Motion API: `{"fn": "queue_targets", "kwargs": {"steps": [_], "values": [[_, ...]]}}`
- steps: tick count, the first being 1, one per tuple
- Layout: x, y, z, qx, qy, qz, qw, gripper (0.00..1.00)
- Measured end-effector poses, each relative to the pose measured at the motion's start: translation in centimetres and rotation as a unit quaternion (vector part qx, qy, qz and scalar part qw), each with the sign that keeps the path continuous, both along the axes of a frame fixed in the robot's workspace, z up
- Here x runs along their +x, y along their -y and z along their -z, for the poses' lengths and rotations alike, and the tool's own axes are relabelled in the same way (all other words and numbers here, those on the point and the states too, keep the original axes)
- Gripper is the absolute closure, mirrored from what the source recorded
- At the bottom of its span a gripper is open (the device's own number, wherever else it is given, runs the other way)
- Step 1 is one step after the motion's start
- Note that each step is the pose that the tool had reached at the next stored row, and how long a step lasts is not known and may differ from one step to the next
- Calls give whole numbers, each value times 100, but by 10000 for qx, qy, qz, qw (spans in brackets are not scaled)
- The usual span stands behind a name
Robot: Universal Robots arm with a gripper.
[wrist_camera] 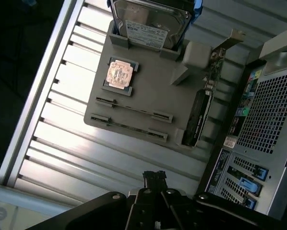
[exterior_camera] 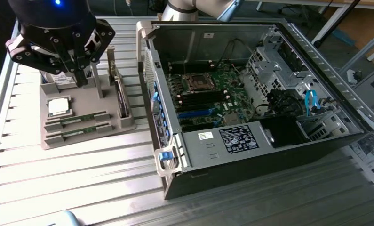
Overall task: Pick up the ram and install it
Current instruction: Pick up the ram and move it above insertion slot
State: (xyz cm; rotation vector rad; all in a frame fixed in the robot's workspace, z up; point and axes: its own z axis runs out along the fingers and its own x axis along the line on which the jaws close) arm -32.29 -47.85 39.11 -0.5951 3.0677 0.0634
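Tool (exterior_camera: 81, 81), exterior view: closed and empty, hovering above the grey holder (exterior_camera: 125, 126) on the surface (exterior_camera: 80, 174); ram (exterior_camera: 80, 119) sits in a holder slot, beside the open computer case (exterior_camera: 250, 155). Wrist view: tool (wrist_camera: 154, 177) near the ram (wrist_camera: 134, 109), not touching it. Pickup and installation both remain.

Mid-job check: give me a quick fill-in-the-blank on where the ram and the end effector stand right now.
1. The gray holder carries ___ ram sticks.
2. The end effector hangs above the ___, not above the case.
3. Both ram sticks are ___ the case.
Missing words: two; holder; outside.
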Motion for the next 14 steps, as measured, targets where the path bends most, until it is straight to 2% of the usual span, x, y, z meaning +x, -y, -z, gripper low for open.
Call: {"fn": "queue_targets", "kwargs": {"steps": [7,14], "values": [[-3,0,1,-3,0,-355,9994,89],[-6,0,2,-3,0,-707,9975,89]]}}
